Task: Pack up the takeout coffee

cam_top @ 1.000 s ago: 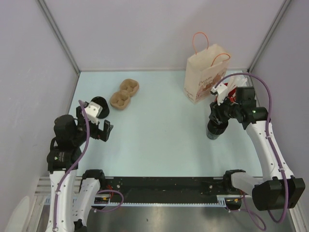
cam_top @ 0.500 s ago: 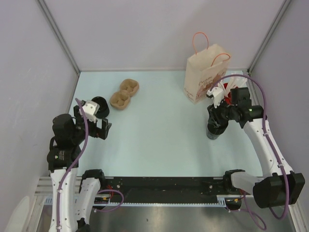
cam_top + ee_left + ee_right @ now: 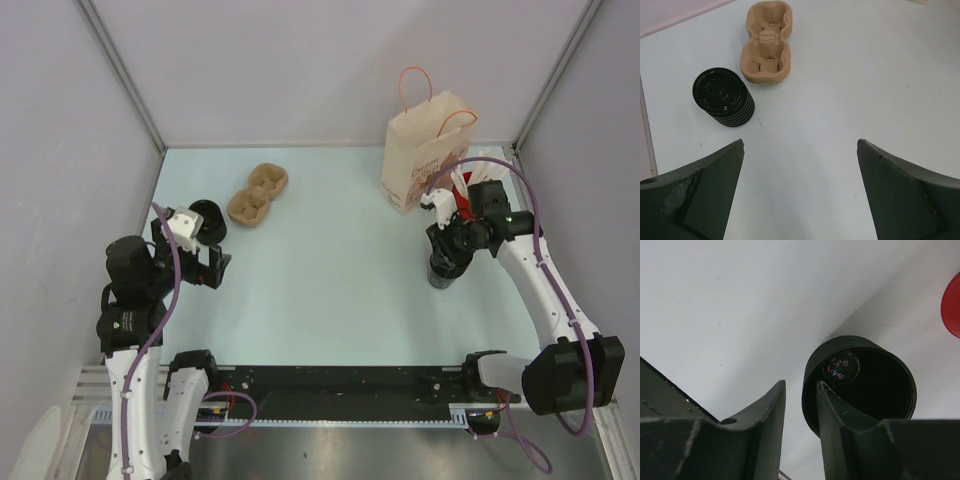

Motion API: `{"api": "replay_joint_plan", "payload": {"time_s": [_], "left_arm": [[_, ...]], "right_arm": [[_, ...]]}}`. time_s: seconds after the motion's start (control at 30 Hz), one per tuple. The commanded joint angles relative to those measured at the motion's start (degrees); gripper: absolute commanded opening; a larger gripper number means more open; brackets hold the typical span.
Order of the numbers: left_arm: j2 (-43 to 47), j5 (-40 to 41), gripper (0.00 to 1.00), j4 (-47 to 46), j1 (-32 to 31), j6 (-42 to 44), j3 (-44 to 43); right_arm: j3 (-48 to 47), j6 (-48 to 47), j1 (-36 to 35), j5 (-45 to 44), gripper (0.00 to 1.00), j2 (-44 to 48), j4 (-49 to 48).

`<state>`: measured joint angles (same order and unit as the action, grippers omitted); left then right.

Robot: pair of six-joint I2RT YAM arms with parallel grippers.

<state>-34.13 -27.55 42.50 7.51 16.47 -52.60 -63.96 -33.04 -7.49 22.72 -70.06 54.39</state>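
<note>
Three times over, showing one pale table walled on three sides, with an arm bolted at each near corner. Showing, at the far right, a printed paper bag standing upright with its mouth open and handles up, probably serving as the place to pack into. Showing, at the far left, a brown pulp cup carrier lying flat with both wells empty, seemingly ready to take cups. Placing a taller open black cup upright on the right side, near the bag and a red cup of white sticks. Placing a short stack of black cup lids upright on the left side, just beside the carrier, untouched. Hovering the left gripper above bare table near the lids, spread fully wide, holding and touching nothing, likely lining up for a reach. Reaching the right gripper down over the taller cup's rim, fingers only narrowly apart and straddling the cup wall, one appearing to sit inside the mouth and the other outside. Showing a sliver of table between the outer finger and the wall, so not yet gripping. Likely aiming to pinch the rim, the open mouth offering the easiest hold.
</note>
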Motion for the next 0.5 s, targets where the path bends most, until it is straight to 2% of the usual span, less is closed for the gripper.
{"api": "replay_joint_plan", "payload": {"time_s": [0.0, 0.23, 0.47], "left_arm": [[-0.06, -2.16, 0.99, -1.81, 1.11, -1.26, -0.14], [-0.24, -2.60, 0.99, -1.81, 1.37, -1.18, -0.22], [0.20, -2.86, 0.99, -1.81, 1.46, -1.26, -0.05]], "right_arm": [[-0.37, -0.62, -0.51, -0.66, 0.35, 0.45, 0.54], [-0.28, -0.63, -0.51, -1.10, 0.24, 0.28, 0.45], [-0.11, -0.45, -0.51, -1.54, 0.22, 0.19, 0.01]]}}
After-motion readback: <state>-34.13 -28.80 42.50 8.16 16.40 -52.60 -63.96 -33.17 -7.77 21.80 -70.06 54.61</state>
